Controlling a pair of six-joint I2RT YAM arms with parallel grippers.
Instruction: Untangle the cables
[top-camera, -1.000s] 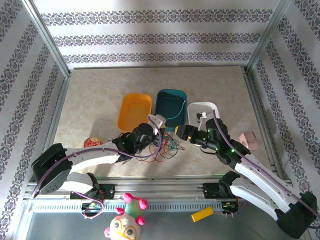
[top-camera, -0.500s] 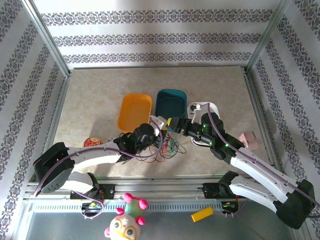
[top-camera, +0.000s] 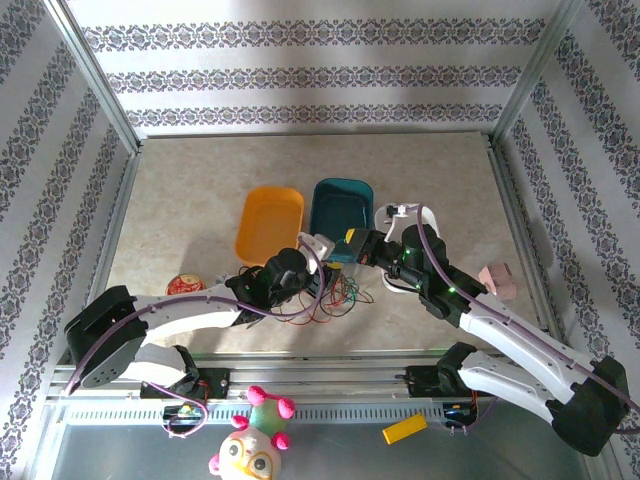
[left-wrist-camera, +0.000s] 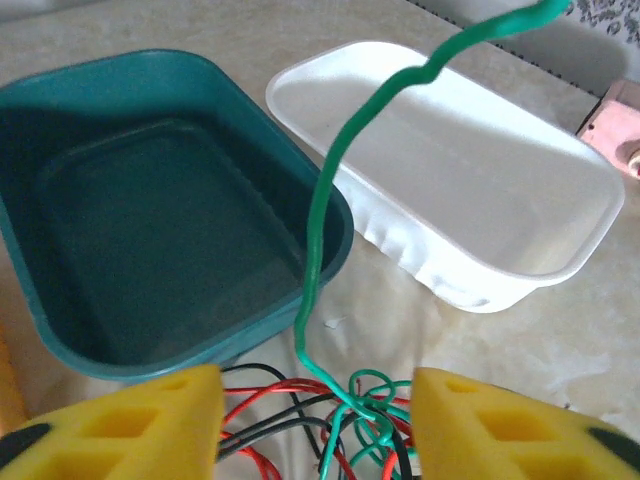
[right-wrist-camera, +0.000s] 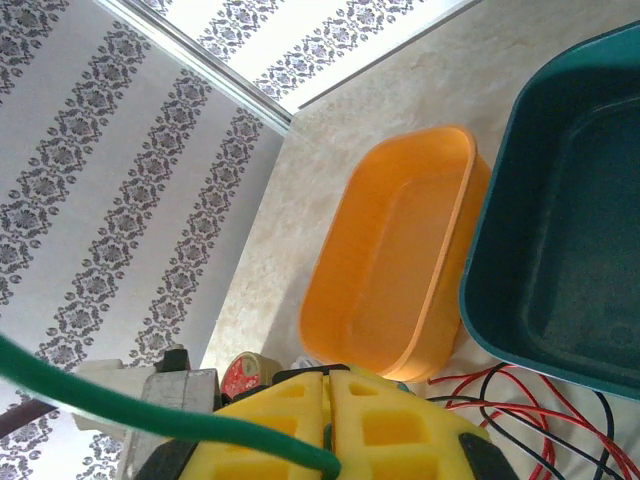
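Note:
The cables (top-camera: 338, 293) lie as a red, green and black tangle on the table in front of the teal bin (top-camera: 340, 205). My left gripper (top-camera: 318, 272) is open. In the left wrist view its yellow fingers (left-wrist-camera: 110, 425) straddle the knot (left-wrist-camera: 375, 410) without touching it. A green cable (left-wrist-camera: 318, 230) rises out of the knot, up and to the right. My right gripper (top-camera: 348, 243) hovers over the teal bin's near edge. It is shut (right-wrist-camera: 328, 385) on this green cable (right-wrist-camera: 90, 400), which trails off to the left of its pads. Red and black strands (right-wrist-camera: 540, 410) lie below.
The orange bin (top-camera: 268, 222), teal bin and white bin (top-camera: 405, 212) stand side by side behind the tangle. A red tin (top-camera: 185, 285) sits beside the left arm, and a pink object (top-camera: 497, 280) at the right. A toy (top-camera: 255, 440) and yellow block (top-camera: 403, 430) lie below the table edge.
My right gripper has moved up and left from beside the tangle to the teal bin's near edge, drawing the green cable out of the knot. The left gripper has barely moved.

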